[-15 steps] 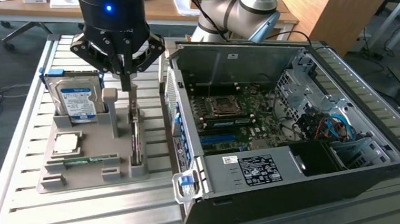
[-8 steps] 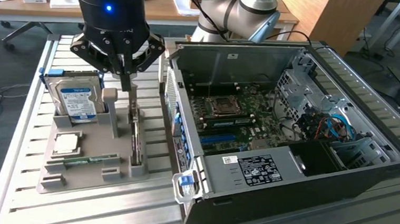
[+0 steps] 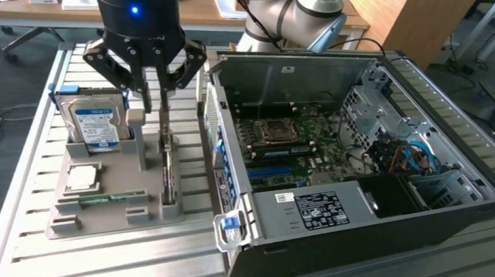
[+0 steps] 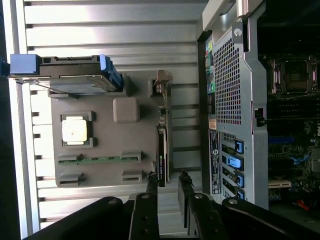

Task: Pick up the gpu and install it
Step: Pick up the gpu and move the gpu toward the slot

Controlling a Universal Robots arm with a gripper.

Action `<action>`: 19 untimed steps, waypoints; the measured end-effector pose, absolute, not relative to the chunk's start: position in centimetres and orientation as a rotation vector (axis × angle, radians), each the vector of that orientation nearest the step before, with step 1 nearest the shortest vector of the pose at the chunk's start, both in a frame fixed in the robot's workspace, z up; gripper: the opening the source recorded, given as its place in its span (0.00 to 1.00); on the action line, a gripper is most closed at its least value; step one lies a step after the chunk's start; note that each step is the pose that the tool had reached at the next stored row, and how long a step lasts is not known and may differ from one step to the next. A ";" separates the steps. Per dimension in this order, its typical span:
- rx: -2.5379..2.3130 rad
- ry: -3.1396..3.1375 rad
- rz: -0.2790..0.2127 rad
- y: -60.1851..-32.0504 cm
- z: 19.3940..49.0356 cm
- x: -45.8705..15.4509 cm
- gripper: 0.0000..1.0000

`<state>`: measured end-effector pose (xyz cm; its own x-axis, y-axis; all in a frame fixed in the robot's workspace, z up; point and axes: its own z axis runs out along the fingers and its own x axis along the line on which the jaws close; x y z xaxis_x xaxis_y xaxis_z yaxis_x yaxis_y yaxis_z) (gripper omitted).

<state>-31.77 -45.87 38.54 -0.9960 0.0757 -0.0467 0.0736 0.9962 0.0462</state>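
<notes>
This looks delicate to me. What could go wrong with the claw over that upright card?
The gpu stands on edge nearer one finger of the open claw, so a finger might land on its edge. The hard drive and the computer case stand close; a swing might bump them.

Your pincer has clear air above the upright gpu. On the exterior view's left a gray post and the hard drive crowd it; on that view's right the computer case wall stands near.
</notes>
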 end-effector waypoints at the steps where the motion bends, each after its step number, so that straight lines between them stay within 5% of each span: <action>1: 0.116 3.090 0.069 -45.9 38.5 -31.8 0.35; 6: 0.116 3.090 0.069 -45.9 38.5 -31.8 0.47; 19: 0.116 3.090 0.088 -45.9 36.7 -31.8 0.47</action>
<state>-31.78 -45.87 36.72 -0.9961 0.0763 -0.0455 0.0736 0.9956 0.0584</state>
